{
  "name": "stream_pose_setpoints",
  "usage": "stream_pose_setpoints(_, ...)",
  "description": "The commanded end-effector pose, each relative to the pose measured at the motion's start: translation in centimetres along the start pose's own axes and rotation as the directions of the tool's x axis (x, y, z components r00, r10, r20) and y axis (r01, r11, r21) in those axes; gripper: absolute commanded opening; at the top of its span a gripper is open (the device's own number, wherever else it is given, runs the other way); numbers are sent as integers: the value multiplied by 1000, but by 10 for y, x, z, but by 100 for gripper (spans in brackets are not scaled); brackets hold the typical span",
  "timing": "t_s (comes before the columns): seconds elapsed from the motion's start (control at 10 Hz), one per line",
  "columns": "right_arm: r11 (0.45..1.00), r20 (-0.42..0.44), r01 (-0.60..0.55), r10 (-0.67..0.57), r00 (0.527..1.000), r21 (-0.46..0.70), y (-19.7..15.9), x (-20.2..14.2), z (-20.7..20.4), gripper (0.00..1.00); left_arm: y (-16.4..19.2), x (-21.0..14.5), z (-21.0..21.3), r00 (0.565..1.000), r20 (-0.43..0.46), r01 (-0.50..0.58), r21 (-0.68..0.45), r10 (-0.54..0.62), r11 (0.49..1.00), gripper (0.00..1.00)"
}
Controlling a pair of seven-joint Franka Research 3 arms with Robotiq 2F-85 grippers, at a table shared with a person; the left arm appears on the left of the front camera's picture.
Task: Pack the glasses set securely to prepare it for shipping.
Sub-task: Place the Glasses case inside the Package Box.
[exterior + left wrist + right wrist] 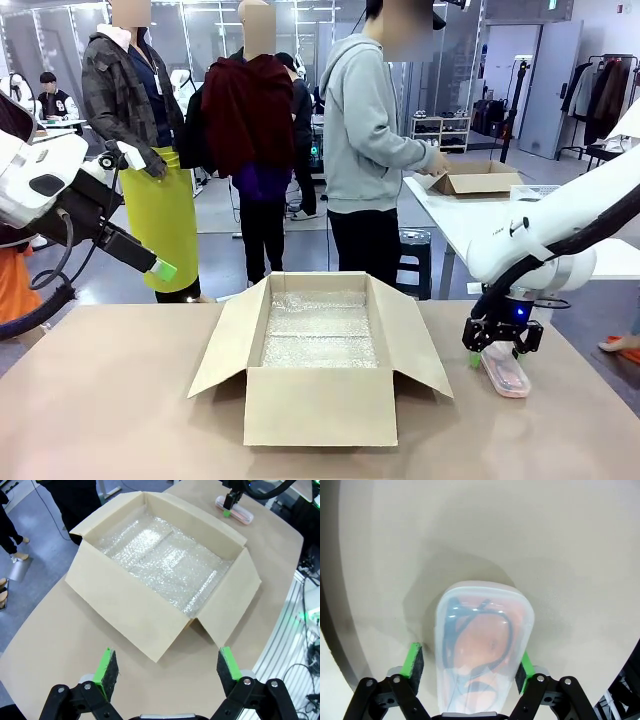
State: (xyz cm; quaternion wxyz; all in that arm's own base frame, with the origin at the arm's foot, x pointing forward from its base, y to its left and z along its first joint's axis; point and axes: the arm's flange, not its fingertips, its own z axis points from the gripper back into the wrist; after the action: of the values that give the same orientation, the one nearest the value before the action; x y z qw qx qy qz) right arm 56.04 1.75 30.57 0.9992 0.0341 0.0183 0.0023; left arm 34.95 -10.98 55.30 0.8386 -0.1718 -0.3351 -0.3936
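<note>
The pale pink glasses case [480,630], in clear wrap with a dark cord showing inside, lies on the tan table at the right of the cardboard box. My right gripper [467,655] is open and straddles it: one green pad touches its side, the other stands a little off. From the front the case [505,372] pokes out below that gripper [497,358]. High over the table's left side, my left gripper [160,268] hangs open and holds nothing; its own camera shows its fingers [106,672] spread wide. The mint green case is out of view.
The brown cardboard box [320,405] stands mid-table, flaps open, floor lined with bubble wrap [165,560]. A person in a grey hoodie [365,130] stands beyond the far edge, turned toward another table. Bare tabletop lies left of and in front of the box.
</note>
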Motion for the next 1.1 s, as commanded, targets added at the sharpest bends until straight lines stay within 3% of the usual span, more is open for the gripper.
stream_pose_setpoints(0.0, 1000, -21, 28, -27, 999, 10, 3, 2, 1, 71, 1, 1, 1, 1000, 17, -5, -7, 5, 1000, 100)
stream_pose_setpoints(0.1, 1000, -25, 26, -25, 999, 10, 4, 1, 1, 66, 1, 1, 1, 1000, 17, -5, -7, 5, 1000, 100)
stream_pose_setpoints(0.2, 1000, -27, 25, -24, 999, 8, 5, 1, 2, 51, 1, 1, 1, 1000, 17, -5, -7, 5, 1000, 100)
stream_pose_setpoints(0.3, 1000, -26, 30, -30, 999, 5, 6, 1, 4, 46, 1, 1, 1, 1000, 17, -5, -7, 5, 1000, 100)
stream_pose_setpoints(0.4, 999, -27, 32, -32, 999, -1, 7, 0, 8, 32, 1, 1, 1, 1000, 17, -5, -7, 5, 1000, 100)
stream_pose_setpoints(0.5, 999, -27, 33, -33, 999, -8, 10, -2, 20, 27, 1, 1, 1, 1000, 17, -5, -7, 5, 1000, 100)
stream_pose_setpoints(1.0, 996, 34, -75, 77, 996, -50, 49, -34, 129, 27, 1, 1, 1, 1000, 17, -5, -7, 5, 1000, 100)
